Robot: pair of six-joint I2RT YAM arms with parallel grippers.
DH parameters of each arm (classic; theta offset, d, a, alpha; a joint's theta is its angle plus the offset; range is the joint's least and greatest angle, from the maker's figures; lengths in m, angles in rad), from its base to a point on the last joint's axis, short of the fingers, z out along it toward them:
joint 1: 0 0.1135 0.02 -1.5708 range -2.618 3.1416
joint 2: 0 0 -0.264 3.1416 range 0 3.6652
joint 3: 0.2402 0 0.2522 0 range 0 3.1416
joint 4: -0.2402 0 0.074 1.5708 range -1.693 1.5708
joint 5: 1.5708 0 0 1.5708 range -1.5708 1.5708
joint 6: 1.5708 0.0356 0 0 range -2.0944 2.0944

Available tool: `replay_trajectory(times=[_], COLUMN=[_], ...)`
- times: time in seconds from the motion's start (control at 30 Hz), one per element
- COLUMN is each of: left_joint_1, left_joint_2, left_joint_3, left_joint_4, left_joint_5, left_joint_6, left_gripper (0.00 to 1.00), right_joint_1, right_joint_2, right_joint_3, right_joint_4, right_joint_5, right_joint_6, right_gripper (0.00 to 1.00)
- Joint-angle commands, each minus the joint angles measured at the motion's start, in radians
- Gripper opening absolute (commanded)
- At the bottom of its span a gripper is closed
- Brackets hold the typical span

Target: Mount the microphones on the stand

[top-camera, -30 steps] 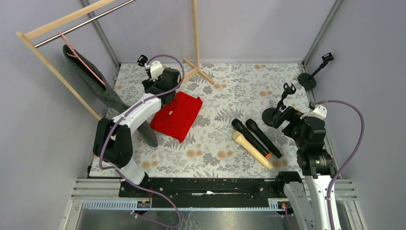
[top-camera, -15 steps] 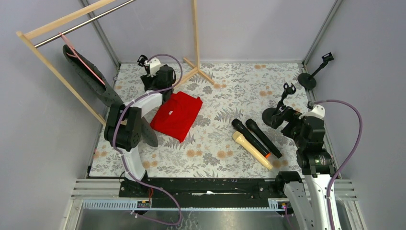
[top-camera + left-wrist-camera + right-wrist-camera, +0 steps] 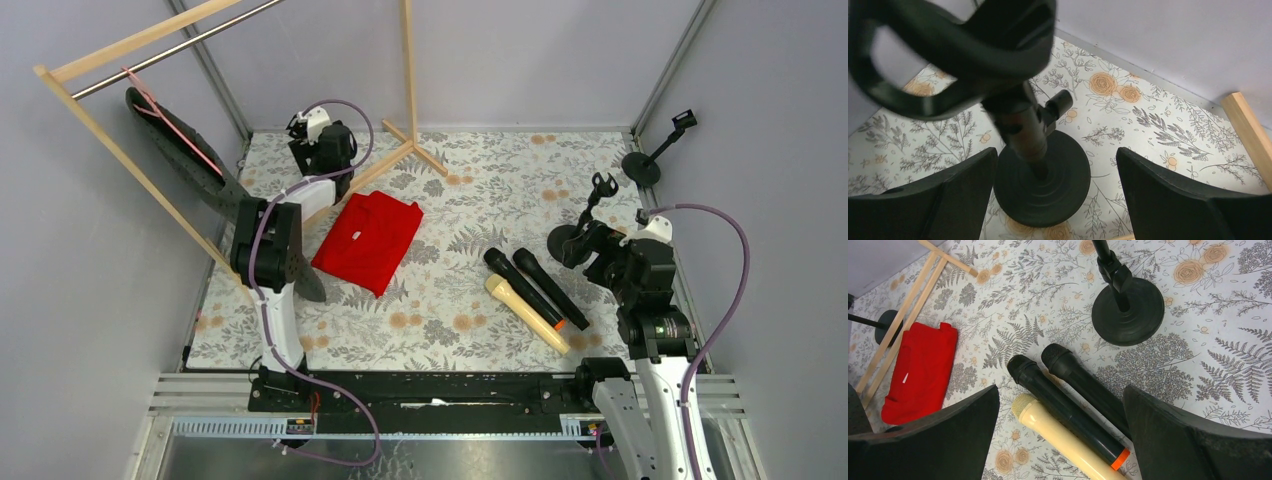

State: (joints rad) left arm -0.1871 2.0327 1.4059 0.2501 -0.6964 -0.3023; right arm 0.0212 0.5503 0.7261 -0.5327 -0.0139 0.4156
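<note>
The wooden rack (image 3: 408,70) stands close to the left arm at the far corner of the desk (image 3: 480,190), so a wide swing could knock it. The left hand (image 3: 1056,152) is released, with a stand (image 3: 1058,195) between its jaws and untouched; a hasty clench could tip it. The three microphones (image 3: 525,292) lie close together on the desk under the released right hand (image 3: 1060,387), which could pinch two at once or roll them apart.

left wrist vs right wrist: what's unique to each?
Left wrist only: the open left pincer framing a stand, clip close up. Right wrist only: the open right pincer over three microphones, a red cloth, a second stand. Both: floral mat, wooden rack leg; the disc at the right wrist's left edge may be that first stand.
</note>
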Motion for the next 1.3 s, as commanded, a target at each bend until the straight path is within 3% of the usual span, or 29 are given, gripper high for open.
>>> replay_trajectory(times=[0.0, 0.2, 0.43, 0.73, 1.03, 1.27], left_joint_1=[0.026, 0.051, 0.069, 0.072, 0.074, 0.072], left_joint_2=[0.048, 0.083, 0.107, 0.137, 0.133, 0.035], left_joint_3=[0.080, 0.109, 0.135, 0.148, 0.149, 0.101], left_joint_4=[0.066, 0.081, 0.083, 0.126, 0.159, 0.197], left_joint_5=[0.029, 0.036, 0.046, 0.078, 0.095, 0.174], left_joint_6=[0.044, 0.077, 0.112, 0.170, 0.230, 0.245], left_gripper=[0.91, 0.87, 0.76, 0.57, 0.30, 0.21], right_joint_1=[-0.003, -0.003, -0.003, -0.004, -0.004, -0.004], right_joint_2=[0.005, 0.008, 0.011, 0.011, 0.013, 0.011], right_joint_3=[0.000, 0.001, 0.001, 0.002, 0.003, 0.006], right_joint_4=[0.029, 0.030, 0.032, 0.029, 0.028, 0.025], right_joint_5=[-0.015, -0.020, -0.021, -0.020, -0.015, -0.012], right_joint_6=[-0.008, -0.010, -0.012, -0.013, -0.012, -0.010], right_gripper=[1.00, 1.00, 1.00, 1.00, 1.00, 1.00])
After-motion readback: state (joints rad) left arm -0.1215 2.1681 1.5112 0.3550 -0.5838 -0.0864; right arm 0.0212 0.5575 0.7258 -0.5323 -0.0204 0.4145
